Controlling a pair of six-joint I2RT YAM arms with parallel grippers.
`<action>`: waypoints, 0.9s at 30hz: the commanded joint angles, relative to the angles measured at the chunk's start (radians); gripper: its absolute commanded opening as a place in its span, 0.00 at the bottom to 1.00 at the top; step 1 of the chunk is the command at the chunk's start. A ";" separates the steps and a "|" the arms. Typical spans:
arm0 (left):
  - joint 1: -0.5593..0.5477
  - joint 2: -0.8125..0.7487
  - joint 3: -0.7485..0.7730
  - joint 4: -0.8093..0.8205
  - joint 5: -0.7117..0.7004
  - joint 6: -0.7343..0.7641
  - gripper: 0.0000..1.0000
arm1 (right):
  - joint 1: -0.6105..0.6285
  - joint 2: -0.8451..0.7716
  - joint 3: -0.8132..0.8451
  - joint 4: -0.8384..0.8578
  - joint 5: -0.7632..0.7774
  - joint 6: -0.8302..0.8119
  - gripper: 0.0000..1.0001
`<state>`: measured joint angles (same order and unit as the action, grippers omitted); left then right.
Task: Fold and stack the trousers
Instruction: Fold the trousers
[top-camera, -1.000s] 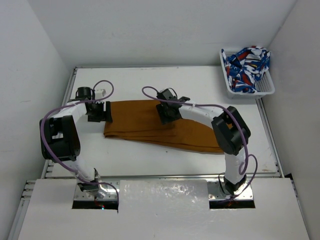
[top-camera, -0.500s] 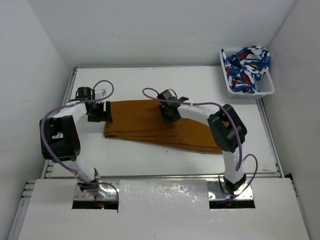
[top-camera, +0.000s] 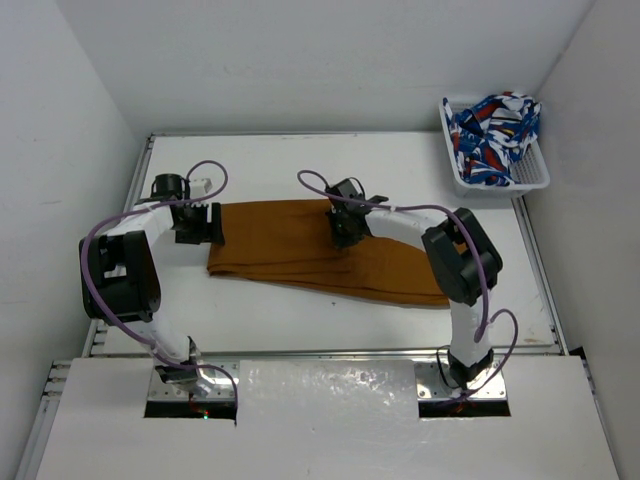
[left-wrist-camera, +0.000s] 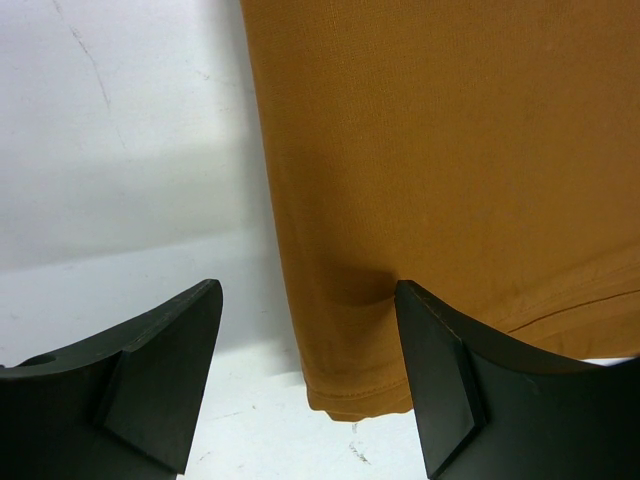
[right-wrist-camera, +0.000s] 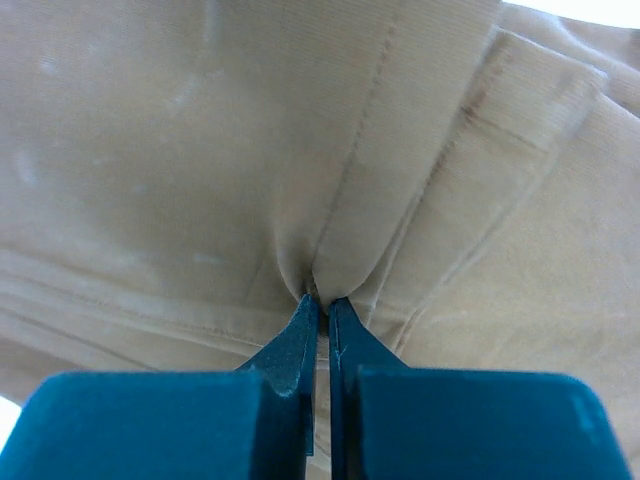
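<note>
The ochre trousers (top-camera: 300, 245) lie folded lengthwise across the middle of the white table (top-camera: 300, 160), running from left to lower right. At their left end my left gripper (top-camera: 198, 224) stands open, its black fingers (left-wrist-camera: 150, 370) straddling the hem corner of the trousers (left-wrist-camera: 420, 180) without closing on it. My right gripper (top-camera: 347, 228) is down on the middle of the trousers. In the right wrist view its blue fingers (right-wrist-camera: 290, 350) are shut on a pinched fold of the trousers (right-wrist-camera: 330, 255), the cloth puckering up from between the tips.
A white basket (top-camera: 545, 178) at the far right corner holds a blue, red and white patterned cloth (top-camera: 493, 128). White walls close in the table at the back and both sides. The table's front rail (top-camera: 320, 352) runs just before the arm bases.
The right gripper has closed on the trousers' cloth and come down slightly. The left arm has not moved.
</note>
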<state>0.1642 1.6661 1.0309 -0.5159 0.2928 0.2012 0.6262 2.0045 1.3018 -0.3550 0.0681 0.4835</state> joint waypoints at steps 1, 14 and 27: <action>0.011 -0.035 0.006 0.024 0.000 0.007 0.68 | -0.006 -0.114 -0.025 0.033 -0.063 0.020 0.00; 0.012 -0.032 0.020 0.016 -0.001 0.015 0.68 | -0.008 -0.303 -0.150 0.005 -0.306 0.066 0.00; 0.012 0.015 0.064 -0.029 0.017 0.046 0.68 | -0.114 -0.294 -0.276 0.042 -0.271 0.029 0.00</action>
<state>0.1646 1.6684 1.0611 -0.5323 0.2901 0.2226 0.5091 1.6882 1.0187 -0.3481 -0.2279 0.5518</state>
